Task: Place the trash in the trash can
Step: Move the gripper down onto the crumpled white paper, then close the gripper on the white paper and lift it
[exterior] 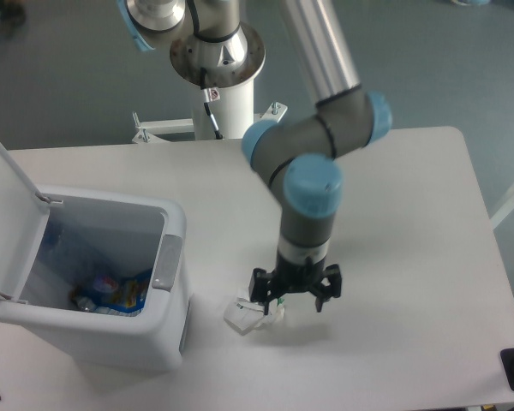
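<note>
Black and 2-fingered, the hand [294, 289] points down at a slight tilt above the smooth white surface [411, 257], its fingers spread wide with nothing between them. It hangs from a grey tubular arm with rounded pale blue joint caps [313, 184], the last link slightly tilted and the upper links bending back up out of view.

Just to the left of the hand, on the surface well below its left finger, lies the small crumpled white paper wad [250, 313], creased and angular, with a tiny green spot at its edge nearest the hand.

Further left stands the white rectangular plastic bin with rounded corners [111, 342], glossy, with a grey latch on its near rim and its flip lid [13, 214] tilted up and cut off at the frame's left edge. Inside, something blue and yellow and a clear crinkled shape show, half hidden by the wall and hard to identify.
</note>
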